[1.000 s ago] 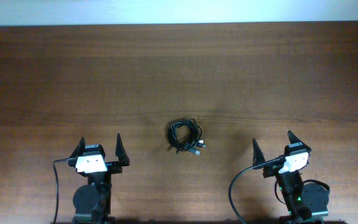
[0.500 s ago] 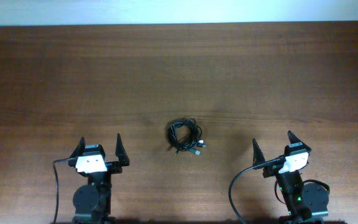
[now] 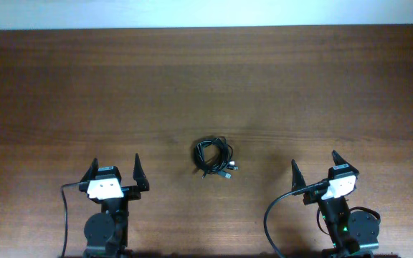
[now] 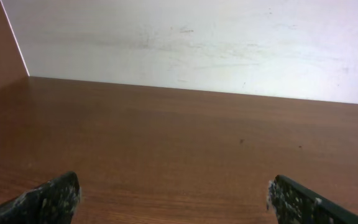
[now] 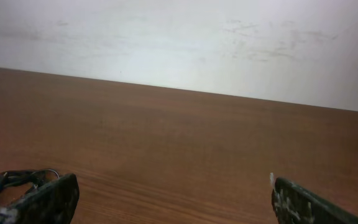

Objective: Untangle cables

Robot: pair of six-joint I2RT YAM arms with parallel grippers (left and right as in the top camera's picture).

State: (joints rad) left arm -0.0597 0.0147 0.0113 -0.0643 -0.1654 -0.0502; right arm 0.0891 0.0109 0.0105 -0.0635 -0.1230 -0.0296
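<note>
In the middle of the desk: the cables, wound into a small tight coil, silvery plugs poking out at its lower right. Wide open and empty: the left gripper. Same for the right gripper, spread wide with nothing held. Coil well apart from both, roughly between them and a little forward. Nothing touched, untangling not yet begun.

Likely trouble from here:
- Pinching the whole coil instead of a single strand, so dragging the bundle across the desk without loosening anything.
- Pulling both ways on one loop, tightening the knot rather than freeing it.
- Closing on a plug and slipping off the smooth metal.
- Coming down too low on such thin cords and scraping the wood.

All judged from the tight winding and the thinness of the cords.

From overhead: the full layout, the shape of the coil, the plug ends, both grippers near the front edge. No side-on sense of height there. From the right wrist: the edge of the cables low at the left, just beyond the left finger, then bare wood and a white wall. From the left wrist: only wood, wall and two fingertips, no cables at all. Probably a turn toward the middle needed before any reach from that side.
</note>
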